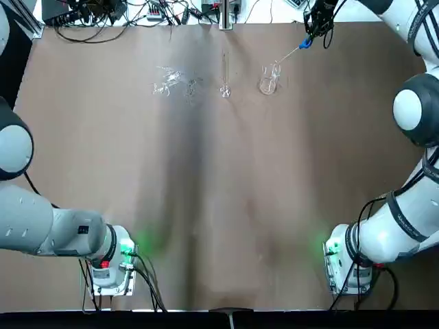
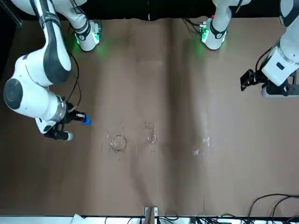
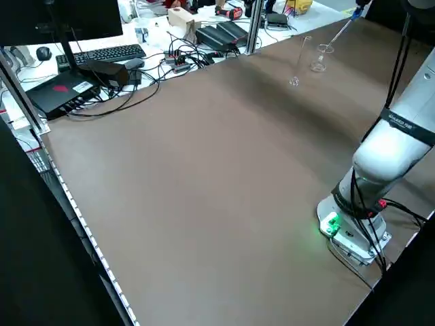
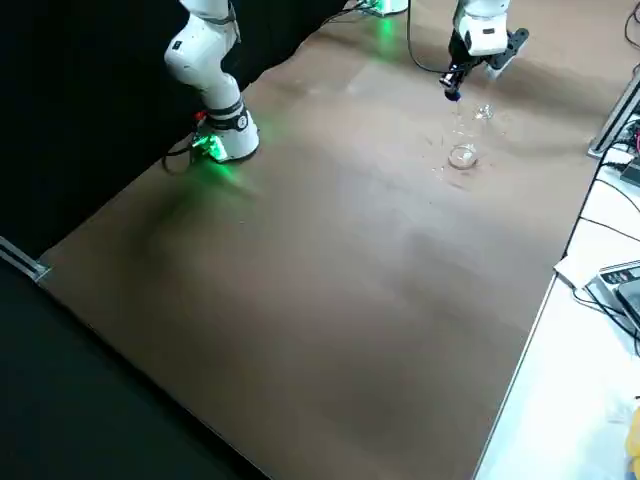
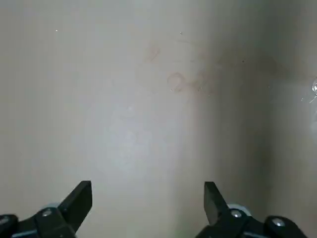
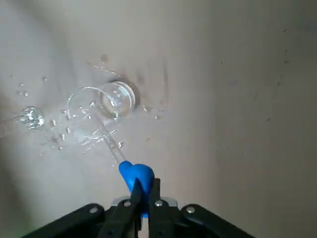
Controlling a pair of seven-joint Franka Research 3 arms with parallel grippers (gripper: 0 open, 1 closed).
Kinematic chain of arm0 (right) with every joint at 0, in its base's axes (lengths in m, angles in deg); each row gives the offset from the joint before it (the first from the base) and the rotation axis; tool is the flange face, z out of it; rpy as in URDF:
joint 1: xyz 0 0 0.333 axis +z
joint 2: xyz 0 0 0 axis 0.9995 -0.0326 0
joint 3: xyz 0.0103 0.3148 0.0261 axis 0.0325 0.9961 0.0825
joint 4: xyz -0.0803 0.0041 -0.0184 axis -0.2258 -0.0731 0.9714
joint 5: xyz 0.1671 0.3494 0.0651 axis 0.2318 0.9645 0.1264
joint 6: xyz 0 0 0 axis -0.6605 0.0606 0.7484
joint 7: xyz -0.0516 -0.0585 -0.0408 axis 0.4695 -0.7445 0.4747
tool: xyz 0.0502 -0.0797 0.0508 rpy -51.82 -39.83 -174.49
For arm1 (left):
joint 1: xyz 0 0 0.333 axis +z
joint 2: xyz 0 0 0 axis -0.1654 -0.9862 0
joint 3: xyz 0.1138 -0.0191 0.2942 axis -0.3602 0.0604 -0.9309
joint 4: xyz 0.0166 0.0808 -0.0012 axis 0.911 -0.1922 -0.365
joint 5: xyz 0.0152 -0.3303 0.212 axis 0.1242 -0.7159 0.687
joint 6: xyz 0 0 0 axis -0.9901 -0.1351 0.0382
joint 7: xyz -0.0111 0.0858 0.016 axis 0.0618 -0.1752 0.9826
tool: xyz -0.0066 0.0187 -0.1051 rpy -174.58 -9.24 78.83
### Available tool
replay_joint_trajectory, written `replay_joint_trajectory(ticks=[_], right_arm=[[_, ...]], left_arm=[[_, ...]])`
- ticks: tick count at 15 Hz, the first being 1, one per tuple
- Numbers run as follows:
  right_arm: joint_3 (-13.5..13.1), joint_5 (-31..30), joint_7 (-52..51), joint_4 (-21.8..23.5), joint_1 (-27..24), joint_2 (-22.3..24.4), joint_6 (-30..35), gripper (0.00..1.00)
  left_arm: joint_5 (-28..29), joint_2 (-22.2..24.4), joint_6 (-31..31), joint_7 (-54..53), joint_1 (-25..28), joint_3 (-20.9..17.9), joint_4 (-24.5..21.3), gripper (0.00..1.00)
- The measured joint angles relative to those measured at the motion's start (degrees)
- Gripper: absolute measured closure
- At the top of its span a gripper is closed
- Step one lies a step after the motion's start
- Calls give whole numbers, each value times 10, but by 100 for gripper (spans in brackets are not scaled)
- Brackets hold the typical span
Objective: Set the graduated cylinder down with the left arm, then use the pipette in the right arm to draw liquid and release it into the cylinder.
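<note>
The graduated cylinder (image 1: 224, 77) stands upright on the table at the far middle, with nothing holding it, and shows as well in the front view (image 2: 151, 133). Just to its right sits a short clear beaker (image 1: 269, 83). My right gripper (image 1: 313, 33) is shut on the blue bulb of the pipette (image 1: 291, 53). The pipette's thin tube slants down into the beaker (image 6: 98, 106), with the bulb (image 6: 134, 174) between the gripper's fingers (image 6: 130, 201). My left gripper (image 2: 248, 79) hovers open over bare table at the robot's left side, far from the glassware, with nothing between its fingers (image 5: 79, 198).
Small clear glass pieces (image 1: 168, 81) lie left of the cylinder. Cables and equipment (image 1: 103, 14) line the table's far edge. A desk with a keyboard (image 3: 102, 54) stands beyond that edge. The arm bases (image 1: 110, 264) sit at the near corners.
</note>
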Motion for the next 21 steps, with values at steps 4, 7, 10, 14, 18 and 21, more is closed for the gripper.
replay_joint_trajectory(ticks=[4, 7, 10, 14, 18, 21], right_arm=[[1, -22, 0, 0, 7, -6, -4, 93], [1, -44, 0, 0, 21, -17, -17, 93], [1, -62, 3, 0, 39, -26, -21, 93], [1, -96, 4, 0, 61, -27, -21, 93], [2, -145, 23, 0, 102, -40, -21, 93], [2, -164, 38, 0, 116, -52, -24, 93]], left_arm=[[0, 0, 0, 0, 0, 0, 0, 0], [0, 0, 0, 0, 0, 0, 0, 0], [0, 0, 0, 0, 0, 0, 0, 0], [0, 0, 0, 0, 0, 0, 0, 0], [0, 0, 0, 0, 0, 0, 0, 0], [0, 0, 0, 0, 0, 0, 0, 0]])
